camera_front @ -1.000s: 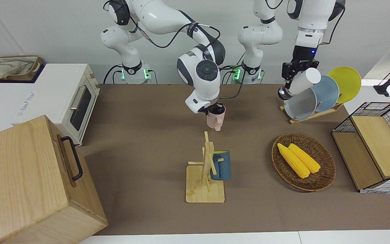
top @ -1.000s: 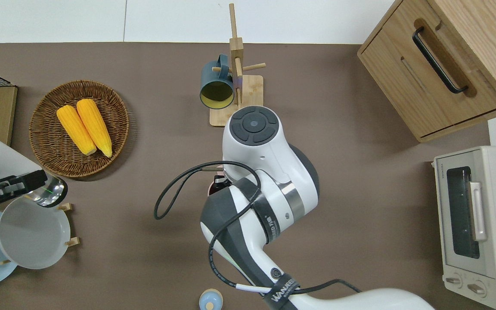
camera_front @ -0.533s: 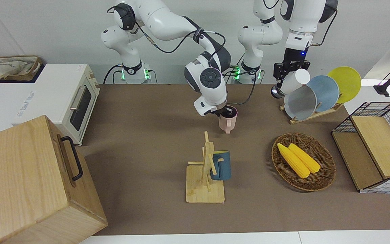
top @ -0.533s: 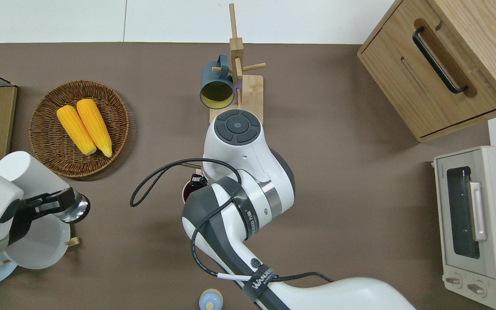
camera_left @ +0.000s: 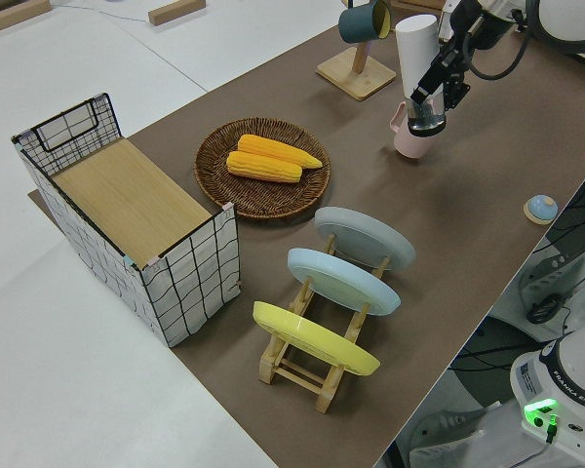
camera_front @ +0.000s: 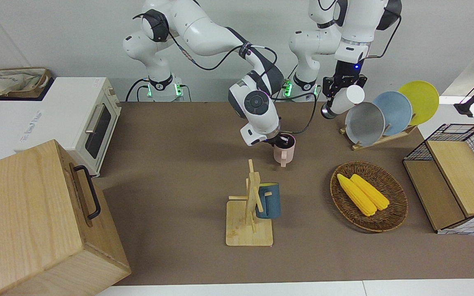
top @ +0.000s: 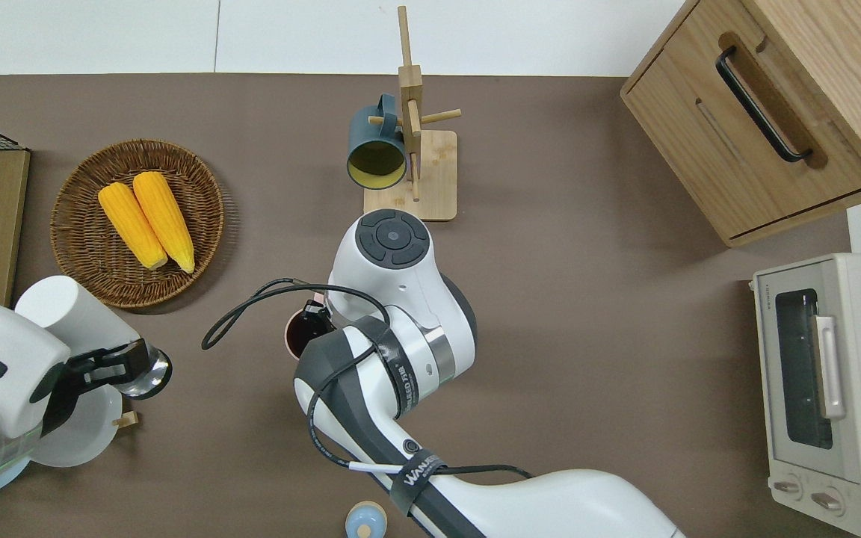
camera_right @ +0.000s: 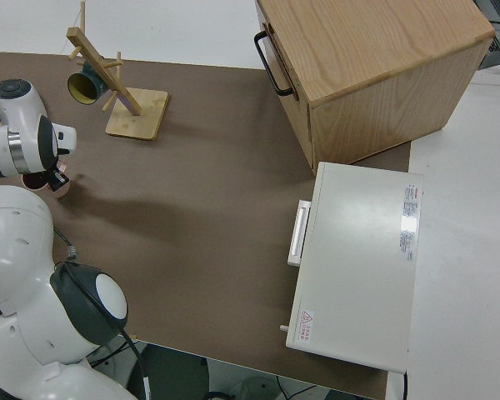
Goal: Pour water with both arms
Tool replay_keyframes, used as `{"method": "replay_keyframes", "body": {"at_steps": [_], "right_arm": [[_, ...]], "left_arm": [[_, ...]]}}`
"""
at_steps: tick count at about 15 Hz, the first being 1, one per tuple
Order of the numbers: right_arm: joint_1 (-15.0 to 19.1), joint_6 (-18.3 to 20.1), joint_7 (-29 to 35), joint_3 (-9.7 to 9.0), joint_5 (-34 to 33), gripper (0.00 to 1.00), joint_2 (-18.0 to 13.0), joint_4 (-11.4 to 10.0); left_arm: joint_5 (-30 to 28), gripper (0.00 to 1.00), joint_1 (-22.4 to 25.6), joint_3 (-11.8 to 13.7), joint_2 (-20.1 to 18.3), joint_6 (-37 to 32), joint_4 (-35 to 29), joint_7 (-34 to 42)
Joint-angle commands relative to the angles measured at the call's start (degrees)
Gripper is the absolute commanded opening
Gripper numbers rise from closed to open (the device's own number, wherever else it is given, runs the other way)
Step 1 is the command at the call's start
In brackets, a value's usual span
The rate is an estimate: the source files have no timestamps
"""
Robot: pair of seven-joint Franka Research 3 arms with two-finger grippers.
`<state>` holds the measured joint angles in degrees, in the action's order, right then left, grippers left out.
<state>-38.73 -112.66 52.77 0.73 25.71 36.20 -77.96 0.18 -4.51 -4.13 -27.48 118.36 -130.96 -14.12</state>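
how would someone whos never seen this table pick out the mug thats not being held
Find the wooden peg stand near the middle of the brown table, farther from the robots than the pink mug. A dark blue mug with a yellow inside hangs from one of its pegs. It is the only mug hung up; the pink one is at the right hand.

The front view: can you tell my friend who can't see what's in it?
The right claw holds a pink mug by its rim, while the left claw holds a tilted white bottle in the air. A blue mug hangs on a wooden rack.
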Motion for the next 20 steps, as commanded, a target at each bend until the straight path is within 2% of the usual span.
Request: {"method": "replay_keyframes", "body": {"at_steps": [1,2,6,7,8,9,10,12,15,20], "right_arm": [[0.15,-2.9,1.02,0.06,1.71,0.227,1.15,1.4],[0.15,-3.61,1.02,0.06,1.71,0.329,1.42,1.49],[0.15,-3.97,1.02,0.06,1.71,0.351,1.59,1.4],[0.15,-3.97,1.02,0.06,1.71,0.432,1.59,1.49],[0.06,-3.97,1.11,0.06,1.71,0.599,1.59,1.4],[0.06,-3.88,1.98,0.06,1.71,0.888,1.42,1.4],[0.15,-3.36,3.55,0.06,1.63,0.991,1.16,1.49],[0.67,-2.22,4.62,0.06,1.98,0.992,-0.77,1.49],[1.46,2.61,4.62,0.41,2.07,0.992,-4.55,1.32],[5.24,9.99,3.93,1.03,0.66,0.992,-10.96,0.53]], "left_arm": [[0.78,0.0,-1.12,0.79,-2.23,1.26,-1.05,-0.3],[0.09,0.0,-1.38,0.79,-2.14,1.17,-1.05,-0.12],[-0.8,0.0,-1.82,0.79,-2.05,1.17,-1.4,-0.03],[-0.8,0.0,-1.82,0.79,-2.05,1.17,-1.4,-0.03],[-0.8,0.0,-1.82,0.79,-2.05,1.17,-1.49,-0.03],[-0.8,0.0,-1.82,0.79,-2.05,1.17,-1.4,-0.03],[-0.8,0.0,-1.82,0.79,-2.05,1.17,-1.49,-0.03],[-0.8,0.0,-1.91,0.7,-2.05,0.73,-1.4,-0.03],[-0.89,0.0,-2.0,0.7,-2.14,0.47,-1.49,-0.03],[-1.33,0.0,-4.02,0.7,-2.32,0.29,-2.89,-0.12]]}}
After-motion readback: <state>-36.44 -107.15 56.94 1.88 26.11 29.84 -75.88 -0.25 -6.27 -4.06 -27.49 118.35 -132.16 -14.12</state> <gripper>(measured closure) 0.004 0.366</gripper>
